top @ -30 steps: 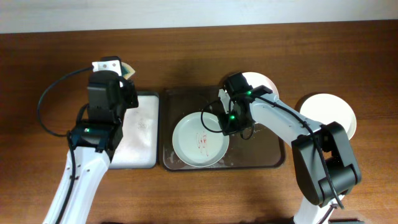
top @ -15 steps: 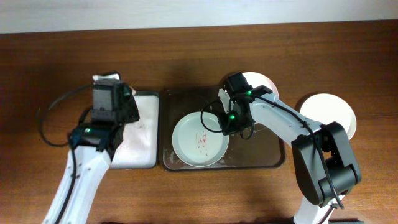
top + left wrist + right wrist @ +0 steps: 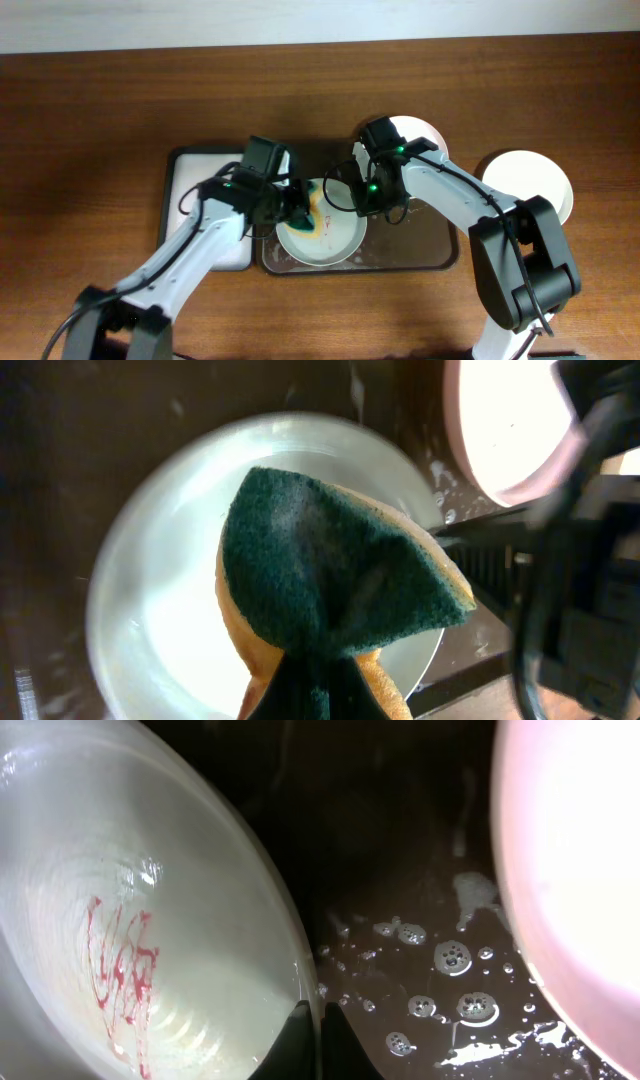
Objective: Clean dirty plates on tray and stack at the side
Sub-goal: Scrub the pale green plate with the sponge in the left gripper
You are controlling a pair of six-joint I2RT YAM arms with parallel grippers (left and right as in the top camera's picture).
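On the brown wooden table (image 3: 100, 100), the glossy pale green plate (image 3: 340, 245) lies in the wet dark tray (image 3: 430, 262), with red smears (image 3: 120, 970) at its centre. The left gripper (image 3: 296, 207), above the white tray (image 3: 190, 200) a second ago, now carries a pinched, folded green-and-yellow sponge (image 3: 330, 580) over the plate. The right gripper (image 3: 362, 205) clamps the plate's rim.

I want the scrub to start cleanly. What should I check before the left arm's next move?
1. Grip of the left gripper on the sponge: ok, pinched at its lower end.
2. Hold of the right gripper on the pale green plate: ok, a finger on each side of the rim.
3. Is the sponge over the plate: ok.
4. Is the sponge touching the red smears: cannot tell.
5. Is the plate clean: not ok, smears in its centre.
6. Is the plate inside the tray: ok.
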